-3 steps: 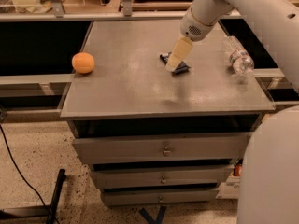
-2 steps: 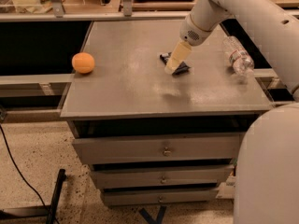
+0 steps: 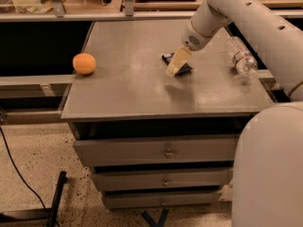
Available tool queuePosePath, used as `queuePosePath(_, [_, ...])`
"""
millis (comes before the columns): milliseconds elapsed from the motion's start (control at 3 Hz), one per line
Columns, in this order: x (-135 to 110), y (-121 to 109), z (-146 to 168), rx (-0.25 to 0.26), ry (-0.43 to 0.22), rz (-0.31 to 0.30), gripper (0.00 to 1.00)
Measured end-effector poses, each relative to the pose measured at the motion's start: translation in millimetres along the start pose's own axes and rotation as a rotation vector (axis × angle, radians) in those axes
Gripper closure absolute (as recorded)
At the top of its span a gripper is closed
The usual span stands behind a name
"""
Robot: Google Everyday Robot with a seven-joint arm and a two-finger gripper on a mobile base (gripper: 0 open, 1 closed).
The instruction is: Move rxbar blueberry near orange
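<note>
The orange (image 3: 84, 63) sits at the left edge of the grey cabinet top (image 3: 128, 89). The rxbar blueberry (image 3: 184, 69), in a dark wrapper, is right of the top's middle. Its ends stick out on both sides of my cream-coloured fingers. My gripper (image 3: 175, 65) reaches down from the upper right and is starting to close over the bar. A soft shadow lies on the top just in front of them. The bar is far to the right of the orange.
A clear plastic water bottle (image 3: 240, 56) lies near the right edge of the top. The cabinet has several drawers (image 3: 165, 151) below. A shelf rail runs behind the cabinet. A black cable (image 3: 14, 164) lies on the floor at left.
The gripper has come down a little and shifted very slightly to the left. The orange and the bottle have not moved.
</note>
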State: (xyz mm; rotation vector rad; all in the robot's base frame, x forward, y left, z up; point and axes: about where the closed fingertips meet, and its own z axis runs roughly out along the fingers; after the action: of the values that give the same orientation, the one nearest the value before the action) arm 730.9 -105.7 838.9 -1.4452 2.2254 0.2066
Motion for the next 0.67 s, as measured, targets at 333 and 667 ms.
queuePosePath(333, [6.6,0.2,5.7,-0.007,0.008,0.015,0.39])
queuePosePath(667, [14.5,0.6,11.4,-0.016,0.018,0.028,0.62])
